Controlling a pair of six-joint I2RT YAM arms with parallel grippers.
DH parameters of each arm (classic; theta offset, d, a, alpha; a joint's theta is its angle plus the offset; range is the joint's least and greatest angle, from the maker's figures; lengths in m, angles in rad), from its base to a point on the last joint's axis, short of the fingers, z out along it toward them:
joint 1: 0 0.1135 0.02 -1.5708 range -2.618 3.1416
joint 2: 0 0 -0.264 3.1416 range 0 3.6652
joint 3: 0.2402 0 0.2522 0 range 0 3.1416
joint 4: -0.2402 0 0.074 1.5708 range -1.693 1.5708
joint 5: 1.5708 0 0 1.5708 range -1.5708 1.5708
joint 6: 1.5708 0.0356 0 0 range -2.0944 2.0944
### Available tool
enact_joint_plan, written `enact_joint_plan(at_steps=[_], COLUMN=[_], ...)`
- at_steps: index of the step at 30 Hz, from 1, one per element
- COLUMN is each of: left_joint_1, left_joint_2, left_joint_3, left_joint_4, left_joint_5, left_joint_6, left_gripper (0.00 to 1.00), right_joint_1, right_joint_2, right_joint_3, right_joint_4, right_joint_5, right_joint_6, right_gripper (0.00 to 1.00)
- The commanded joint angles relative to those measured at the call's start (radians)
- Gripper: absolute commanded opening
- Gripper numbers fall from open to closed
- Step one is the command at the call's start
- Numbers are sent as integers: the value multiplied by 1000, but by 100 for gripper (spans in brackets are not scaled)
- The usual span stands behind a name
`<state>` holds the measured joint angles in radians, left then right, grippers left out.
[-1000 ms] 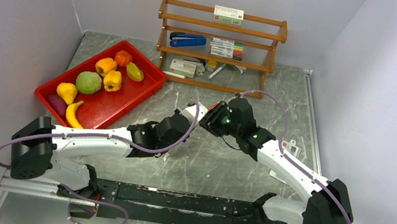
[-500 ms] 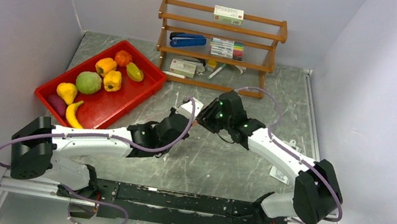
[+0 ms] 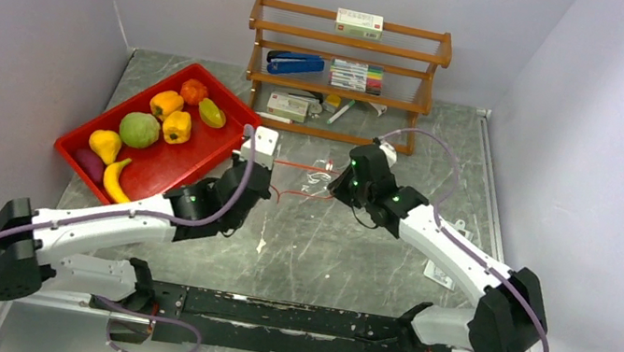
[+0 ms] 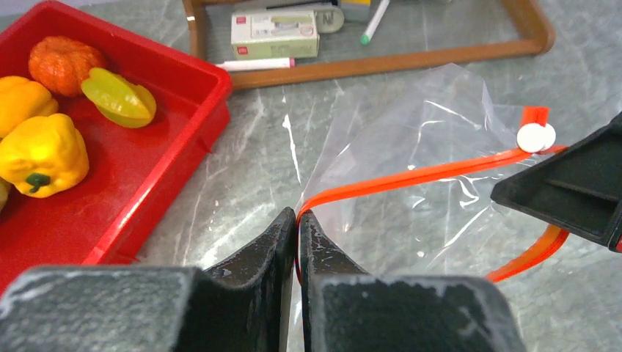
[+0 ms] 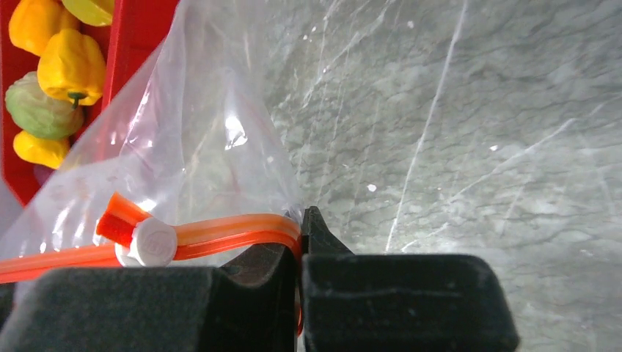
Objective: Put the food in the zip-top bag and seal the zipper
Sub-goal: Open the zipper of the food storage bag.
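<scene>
- Left gripper (image 4: 297,218) is pinched tight on one end of the bag's (image 4: 414,121) zipper (image 4: 411,176).
- Right gripper (image 5: 301,224) clamps the other end.
- Food (image 3: 140,129) lies in the red tray (image 3: 187,163).

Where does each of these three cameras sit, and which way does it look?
Top: above and behind the arms, looking down on the table; both arms show whole, the left gripper and right gripper holding the bag between them.
Left wrist: on the left arm, looking over its own shut gripper toward the rack.
Right wrist: on the right arm, looking over its own shut gripper toward the tray.
Shared: both wrist views show the orange zipper and its white slider.
</scene>
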<state>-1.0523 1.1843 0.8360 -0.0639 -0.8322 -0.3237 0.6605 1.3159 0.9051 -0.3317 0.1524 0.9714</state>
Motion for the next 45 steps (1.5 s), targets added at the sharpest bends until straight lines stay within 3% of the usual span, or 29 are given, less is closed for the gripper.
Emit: enact_joint_plan(at_steps=[1,4,7,9,11,13,17,25,30,31,33,34,39,41,45], left_joint_1=[29,39,44,49,49,49,49,75,139,144,146,147,146,146,145], left_joint_2=[-89,-102,-99,-68,-15,32,74,74,155,169,174,166,36,-38,-58], left_joint_3=[-3,-7,-20,-8,23,45,45,30,73,83,94,91,13,-45,-63], left_joint_4=[-73,-70,-35,-41,-78,-95,-49,66,24,1,-31,-41,15,109,143], left_joint_5=[-74,-23,163,295,380,438,513,445,462,445,380,344,174,163,140], left_joint_6=[-19,-31,-24,-34,-72,-79,-55,6,24,22,16,11,-33,-14,-13], left_gripper=[7,7,9,22,47,56,62,75,60,50,17,8,7,7,7], right_joint_1=[-11,-11,-7,-1,3,6,13,21,22,21,21,19,1,-4,6], right_joint_2=[-46,-54,-66,-47,-11,16,60,71,90,93,102,107,90,64,24], right_joint_3=[35,85,131,184,237,270,288,265,279,281,295,303,274,216,124], right_joint_4=[-138,-160,-70,-82,-130,-157,-184,-174,-220,-237,-297,-335,-443,-379,-137], right_joint_5=[157,144,-22,-75,-102,-118,-137,-212,-204,-186,-134,-67,185,166,-75], right_joint_6=[-84,-110,-189,-207,-232,-250,-264,-294,-337,-341,-348,-348,-247,-191,-53], right_gripper=[0,0,0,0,0,0,0,0,0,0,0,0,0,0,27])
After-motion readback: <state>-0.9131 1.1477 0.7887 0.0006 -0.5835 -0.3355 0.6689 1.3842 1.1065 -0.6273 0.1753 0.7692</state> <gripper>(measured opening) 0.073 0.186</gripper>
